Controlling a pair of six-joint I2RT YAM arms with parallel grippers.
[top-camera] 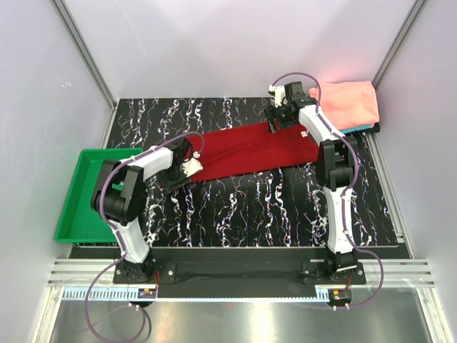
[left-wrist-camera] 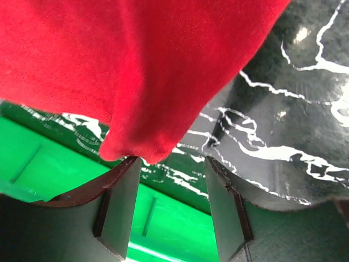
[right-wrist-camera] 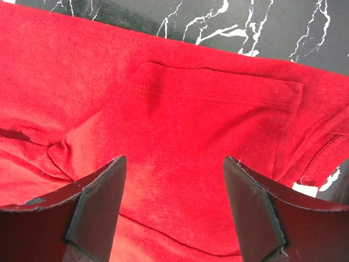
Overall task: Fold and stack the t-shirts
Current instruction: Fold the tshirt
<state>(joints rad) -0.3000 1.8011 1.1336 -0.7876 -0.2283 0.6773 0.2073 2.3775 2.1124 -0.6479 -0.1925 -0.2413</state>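
Note:
The dark red t-shirt (top-camera: 250, 151) lies as a long band across the middle of the black marbled table (top-camera: 243, 214). My left gripper (top-camera: 190, 161) is at its left end. In the left wrist view this gripper (left-wrist-camera: 173, 162) is open, and a corner of the red shirt (left-wrist-camera: 131, 148) touches the tip of one finger. My right gripper (top-camera: 275, 121) is over the shirt's far right part. In the right wrist view it (right-wrist-camera: 174, 161) is open just above the red cloth (right-wrist-camera: 207, 109). The folded salmon-pink t-shirt (top-camera: 347, 103) lies at the back right on a teal one (top-camera: 363, 128), of which only an edge shows.
A green plastic tray (top-camera: 77, 196) stands at the table's left edge; it also shows in the left wrist view (left-wrist-camera: 32, 169). White walls with metal frame posts close in the back and sides.

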